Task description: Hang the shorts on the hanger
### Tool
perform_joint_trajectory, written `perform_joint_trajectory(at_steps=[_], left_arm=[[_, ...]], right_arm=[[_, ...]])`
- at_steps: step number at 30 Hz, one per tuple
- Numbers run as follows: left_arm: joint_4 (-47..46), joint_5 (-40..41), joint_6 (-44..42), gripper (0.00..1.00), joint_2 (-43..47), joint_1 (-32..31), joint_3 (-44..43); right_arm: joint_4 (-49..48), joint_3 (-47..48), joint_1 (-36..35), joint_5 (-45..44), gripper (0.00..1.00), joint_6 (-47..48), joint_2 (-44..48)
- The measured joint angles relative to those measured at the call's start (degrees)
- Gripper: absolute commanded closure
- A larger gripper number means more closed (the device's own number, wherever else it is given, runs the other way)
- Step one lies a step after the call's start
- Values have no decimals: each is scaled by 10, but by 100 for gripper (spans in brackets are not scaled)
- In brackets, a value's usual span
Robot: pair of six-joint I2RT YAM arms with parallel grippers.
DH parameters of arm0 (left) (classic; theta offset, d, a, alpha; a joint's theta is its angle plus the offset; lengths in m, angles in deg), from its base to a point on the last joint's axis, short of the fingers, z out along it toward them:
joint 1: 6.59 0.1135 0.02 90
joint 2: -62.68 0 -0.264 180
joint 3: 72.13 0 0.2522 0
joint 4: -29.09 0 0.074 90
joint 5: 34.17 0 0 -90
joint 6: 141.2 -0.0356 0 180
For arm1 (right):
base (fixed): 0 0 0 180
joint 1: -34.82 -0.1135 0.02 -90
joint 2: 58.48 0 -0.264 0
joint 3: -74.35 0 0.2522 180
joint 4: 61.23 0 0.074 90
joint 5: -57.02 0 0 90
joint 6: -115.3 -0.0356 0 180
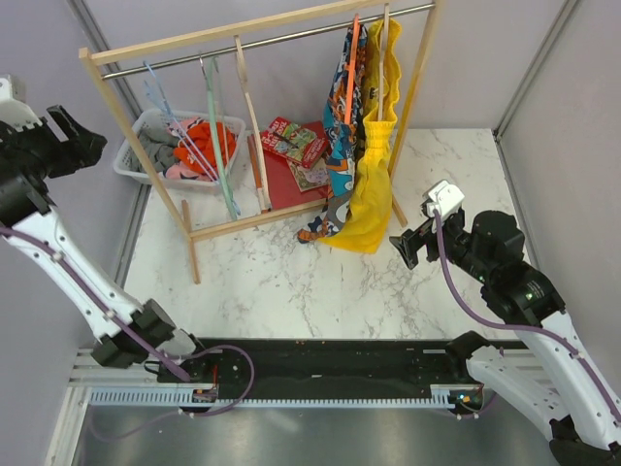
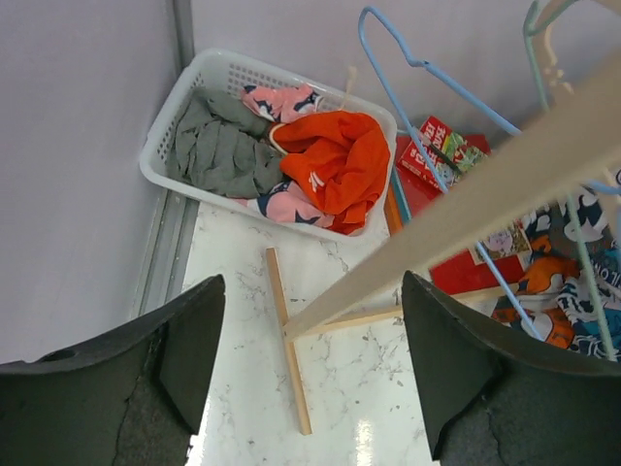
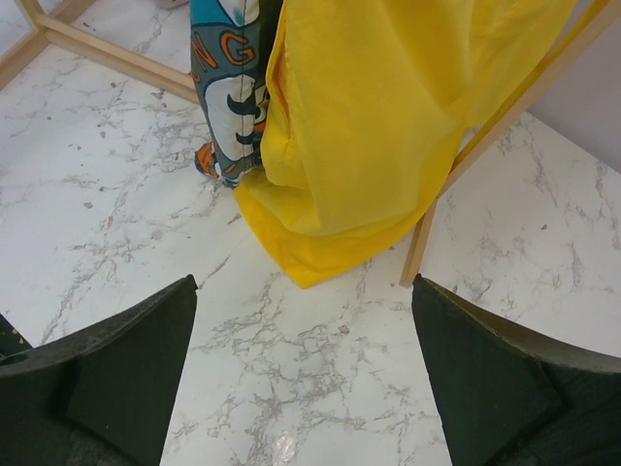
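The orange-red shorts point(image 1: 208, 142) lie crumpled in a white basket point(image 1: 130, 161) at the back left, and show with a small white logo in the left wrist view point(image 2: 330, 163). The thin light-blue hanger point(image 1: 160, 97) hangs empty on the rack's rod, just above the basket; it also shows in the left wrist view point(image 2: 427, 74). My left gripper point(image 1: 83, 146) is open and empty, held high to the left of the rack, well short of the basket point(image 2: 163, 136). My right gripper point(image 1: 407, 249) is open and empty above the table, beside the yellow garment point(image 3: 388, 126).
A wooden rack point(image 1: 184, 228) with a metal rod spans the back. A teal-green hanger point(image 1: 219, 126) and a beige wooden hanger point(image 1: 250, 107) hang on it, as do a patterned garment point(image 1: 342, 116) and the yellow one point(image 1: 374, 175). Red boxes point(image 1: 291, 160) lie under the rack.
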Motion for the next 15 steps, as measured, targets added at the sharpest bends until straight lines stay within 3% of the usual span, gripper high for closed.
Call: perform_joint_trajectory(at_steps=[4,9,15], left_arm=[[14,-37,-51,21,-130,-6,-66],[42,-16,-117,21,-272,-41,-98],[50,24,-158,17,-344,-113,-127]], right_arm=[[0,0,0,10,2,-1,-4],[0,0,0,23,2,-5,-11],[-1,0,0,30,2,-12,-21]])
